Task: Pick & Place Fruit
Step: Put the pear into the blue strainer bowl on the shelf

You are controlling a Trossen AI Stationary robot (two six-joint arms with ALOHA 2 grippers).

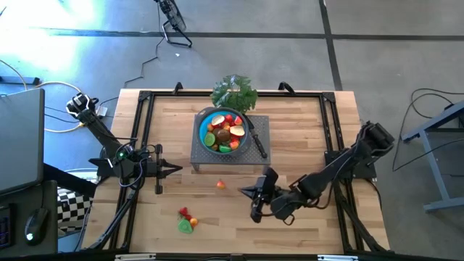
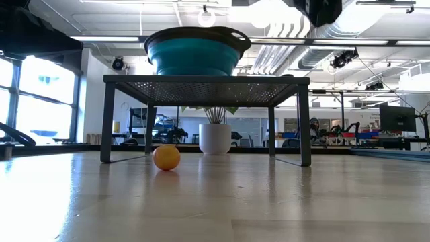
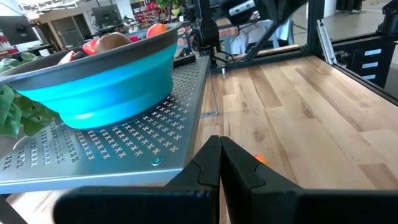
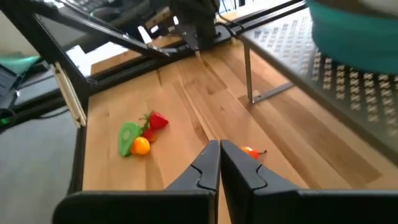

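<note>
A blue bowl (image 1: 223, 130) filled with toy fruit stands on a grey perforated stand (image 1: 246, 156) at the table's middle. One small orange fruit (image 1: 220, 184) lies on the wood just in front of the stand, also visible in the low view (image 2: 166, 157). A red, a green and an orange piece (image 1: 187, 220) lie together near the front edge. My right gripper (image 1: 243, 191) is shut and empty, a little to the right of the lone orange fruit (image 4: 250, 151), pointing toward the table's left. My left gripper (image 1: 176, 170) is shut and empty at the stand's left front corner.
A leafy green plant in a pot stands behind the bowl. A black-handled knife (image 1: 257, 139) rests on the stand to the bowl's right. Black frame rails (image 1: 145, 123) run along the table's sides. Bare wood stretches in front of the stand.
</note>
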